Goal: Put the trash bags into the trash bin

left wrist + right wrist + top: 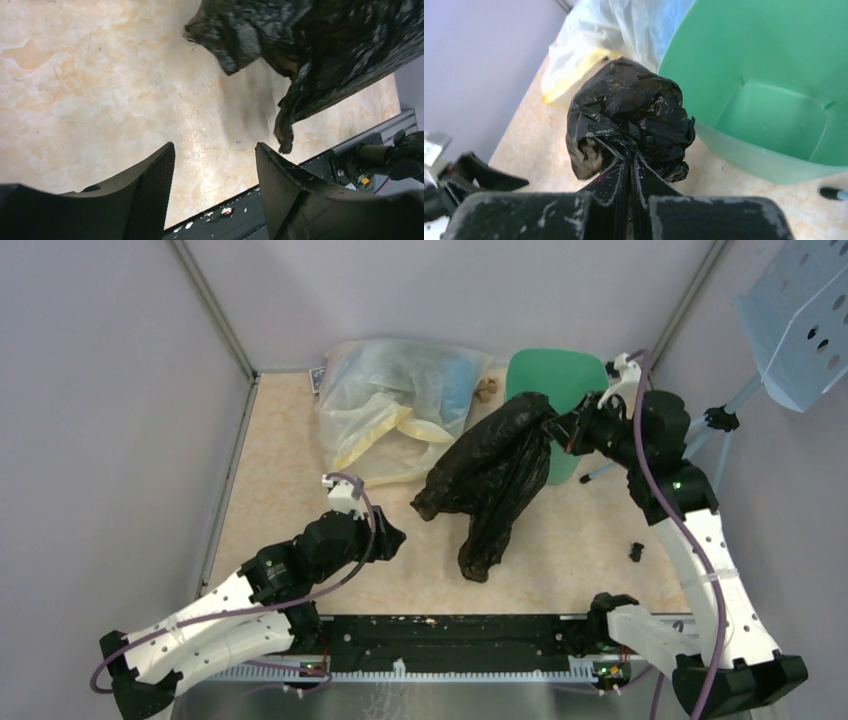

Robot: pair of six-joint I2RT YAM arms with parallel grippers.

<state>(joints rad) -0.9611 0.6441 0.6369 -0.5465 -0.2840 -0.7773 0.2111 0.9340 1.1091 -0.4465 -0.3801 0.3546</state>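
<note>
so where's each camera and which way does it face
Top external: above, behind the arm bases, looking down on the beige marbled tabletop; both arms show.
Left wrist: on the left arm, facing down at the tabletop past the open left gripper.
Right wrist: looks along the right gripper, shut on the crinkled glossy black plastic bag, into the mint-green plastic bin.
Shared: all three show the bag.

Trash bin (556,372) partly hidden behind trash bag (490,475) and right arm (690,515); pale blue perforated tray (800,325) cut by frame edge; small dark object (635,552) unidentifiable
</note>
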